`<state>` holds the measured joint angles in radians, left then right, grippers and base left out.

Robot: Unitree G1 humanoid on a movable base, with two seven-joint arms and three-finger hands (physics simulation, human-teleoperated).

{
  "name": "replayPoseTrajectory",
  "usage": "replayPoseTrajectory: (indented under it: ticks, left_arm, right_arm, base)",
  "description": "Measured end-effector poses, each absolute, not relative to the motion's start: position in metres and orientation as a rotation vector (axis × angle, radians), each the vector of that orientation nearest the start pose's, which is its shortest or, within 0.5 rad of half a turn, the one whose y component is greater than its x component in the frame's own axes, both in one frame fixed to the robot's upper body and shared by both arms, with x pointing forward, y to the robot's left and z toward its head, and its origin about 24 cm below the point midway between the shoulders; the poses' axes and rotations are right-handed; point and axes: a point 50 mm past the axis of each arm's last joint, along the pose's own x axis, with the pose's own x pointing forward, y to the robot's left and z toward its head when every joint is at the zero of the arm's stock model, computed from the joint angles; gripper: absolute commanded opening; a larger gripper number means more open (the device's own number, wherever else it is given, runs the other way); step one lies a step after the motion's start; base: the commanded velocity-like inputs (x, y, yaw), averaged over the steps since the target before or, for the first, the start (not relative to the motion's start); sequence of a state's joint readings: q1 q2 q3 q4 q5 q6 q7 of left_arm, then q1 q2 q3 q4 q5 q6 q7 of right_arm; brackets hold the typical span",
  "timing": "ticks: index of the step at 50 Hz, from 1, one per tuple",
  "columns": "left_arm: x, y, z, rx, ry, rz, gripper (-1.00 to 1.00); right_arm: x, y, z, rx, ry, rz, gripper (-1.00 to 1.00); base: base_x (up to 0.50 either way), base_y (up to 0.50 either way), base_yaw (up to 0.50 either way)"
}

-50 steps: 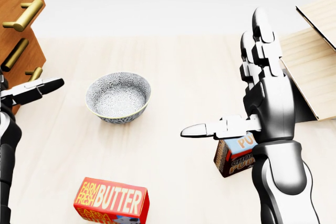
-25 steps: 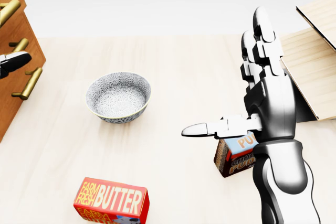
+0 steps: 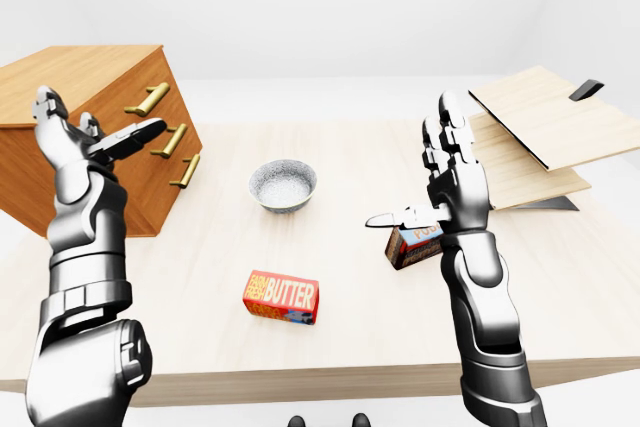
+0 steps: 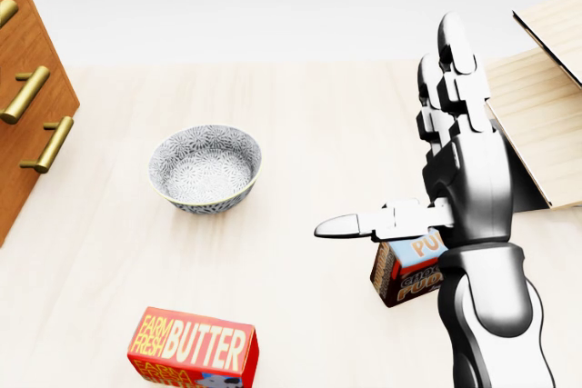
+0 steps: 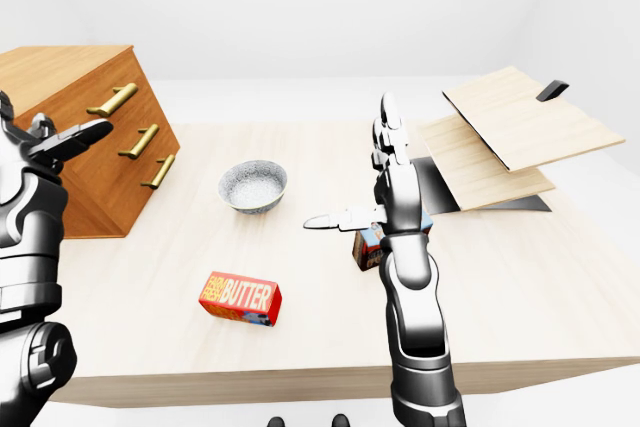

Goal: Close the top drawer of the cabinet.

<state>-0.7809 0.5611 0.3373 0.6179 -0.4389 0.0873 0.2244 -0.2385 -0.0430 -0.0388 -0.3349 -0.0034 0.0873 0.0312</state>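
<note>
Apparently the top drawer (image 3: 150,99) of the cabinet (image 3: 60,137), at the bench's left end, already looks flush, while the left hand (image 3: 95,139) hovers beside it, fingers spread and empty

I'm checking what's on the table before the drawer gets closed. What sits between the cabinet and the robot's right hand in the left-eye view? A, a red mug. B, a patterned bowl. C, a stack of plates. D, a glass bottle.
B: a grey patterned bowl stands on the table, right of the cabinet and left of the open right hand.
</note>
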Motion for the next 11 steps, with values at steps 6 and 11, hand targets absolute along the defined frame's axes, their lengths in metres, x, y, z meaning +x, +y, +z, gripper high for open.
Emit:
replayPoseTrajectory:
  ticks: [6,11]
  left_arm:
    - [0.3530,0.3263,0.2008,-0.223,-0.246,0.546,1.00]
    - [0.3534,0.3270,0.2014,-0.231,-0.246,0.543,1.00]
  right_arm:
    - [0.2721,-0.1451,0.1702,-0.047,-0.478,0.057,1.00]
    - [0.2723,-0.1451,0.1703,-0.047,-0.478,0.057,1.00]
  base:
    - [0.00,0.00,0.00]
    - [0.00,0.00,0.00]
